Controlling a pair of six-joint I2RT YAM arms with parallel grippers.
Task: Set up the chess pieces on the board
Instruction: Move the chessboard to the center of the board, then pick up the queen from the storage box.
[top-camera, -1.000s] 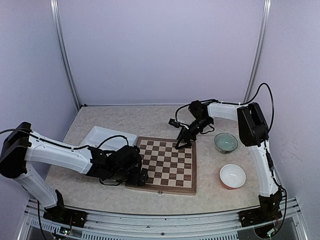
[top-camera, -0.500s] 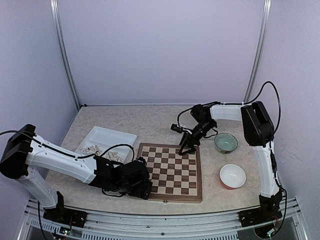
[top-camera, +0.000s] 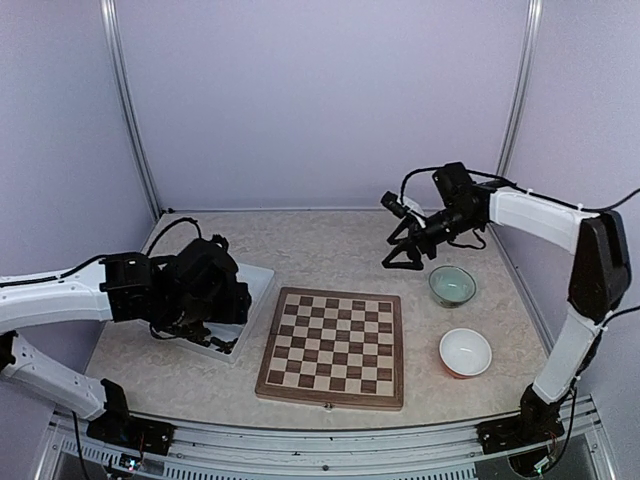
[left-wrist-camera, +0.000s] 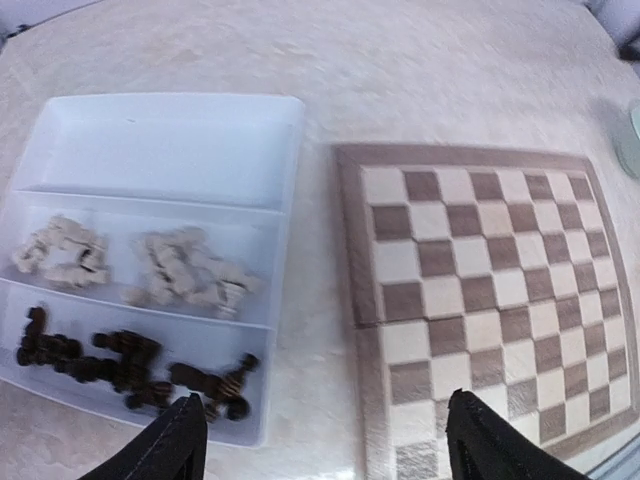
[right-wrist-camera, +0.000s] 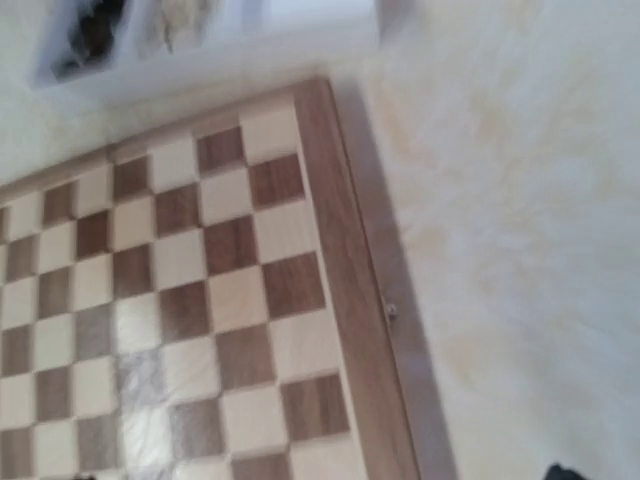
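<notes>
Two arms are out over the desk (top-camera: 300, 240), and the board (top-camera: 333, 345) carries no pieces. By the look of it, setup has not begun.

Top view: the left hand (top-camera: 229, 299) hangs over the near end of a white tray (top-camera: 258, 278), just left of the board. The right hand (top-camera: 398, 262) is past the board's far right corner, fingers spread with nothing between them, near a green bowl (top-camera: 452, 286). A white bowl (top-camera: 466, 352) sits closer in. Risk: a careless swing of that arm could clip the green bowl.

Left wrist view: the fingers (left-wrist-camera: 180, 440) stand wide apart and empty. The dark pieces (left-wrist-camera: 130, 365) are heaped in the compartment nearest the hand, the pale pieces (left-wrist-camera: 160, 270) in the next one. They lie tangled and touching, so a pinch may catch two, or a small one may twist out and roll. The tray wall by the heap could foul a finger.

Right wrist view: blurred, showing the board's edge and its clasp (right-wrist-camera: 390, 311), with the hand barely in frame. The board looks unfixed, so a nudge would likely skew it.
</notes>
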